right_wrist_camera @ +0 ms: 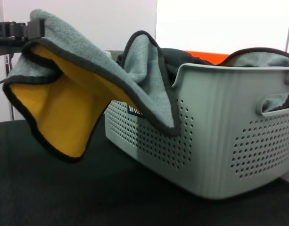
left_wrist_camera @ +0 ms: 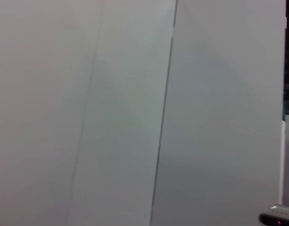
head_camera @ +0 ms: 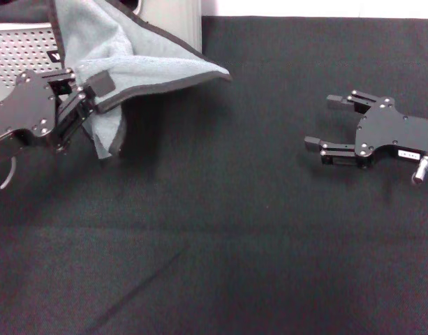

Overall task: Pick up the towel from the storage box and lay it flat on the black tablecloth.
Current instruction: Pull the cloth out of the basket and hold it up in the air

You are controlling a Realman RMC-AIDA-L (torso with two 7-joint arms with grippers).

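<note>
The towel [head_camera: 123, 52] shows grey side up with black edging and hangs from my left gripper [head_camera: 88, 94], which is shut on its edge at the upper left above the black tablecloth [head_camera: 234, 230]. In the right wrist view the towel [right_wrist_camera: 64, 108] shows its yellow-orange underside and still trails over the rim of the storage box [right_wrist_camera: 215, 141]. The storage box [head_camera: 18, 52] shows its perforated wall and black label at the far left. My right gripper [head_camera: 325, 122] is open and empty, resting low at the right.
A pale wall or panel [left_wrist_camera: 135, 113] fills the left wrist view. More cloth with an orange patch [right_wrist_camera: 205, 56] lies inside the box. A white strip [head_camera: 318, 7] runs along the far edge of the tablecloth.
</note>
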